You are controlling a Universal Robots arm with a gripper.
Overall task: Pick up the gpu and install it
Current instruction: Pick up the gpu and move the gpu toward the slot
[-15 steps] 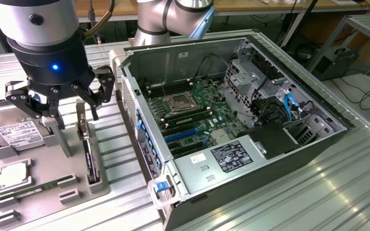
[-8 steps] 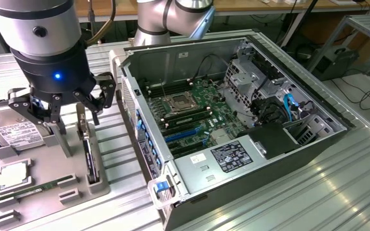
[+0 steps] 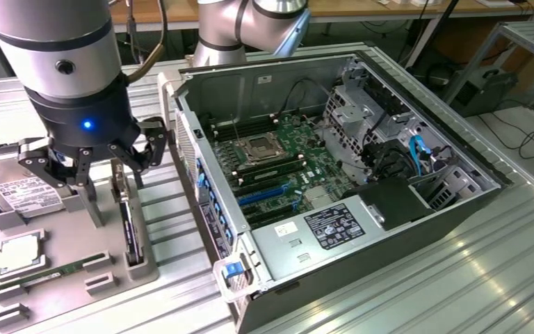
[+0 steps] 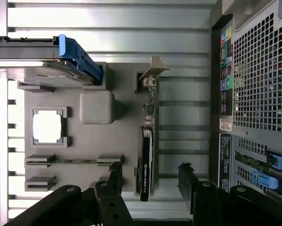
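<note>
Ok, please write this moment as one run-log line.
gripper: open, above grey holder tray | gpu, thin dark circuit card with silver bracket: standing on edge in tray slot, not gripped

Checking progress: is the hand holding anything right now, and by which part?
Nothing is held. The open hand hangs over the gpu without touching it.

PC case (image 3: 220,97) open; hard drive (image 3: 21,195) on tray (image 3: 67,236)

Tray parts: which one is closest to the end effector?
The gpu, the dark card at the tray edge beside the computer case; the hard drive and memory stick sit farther off.
</note>
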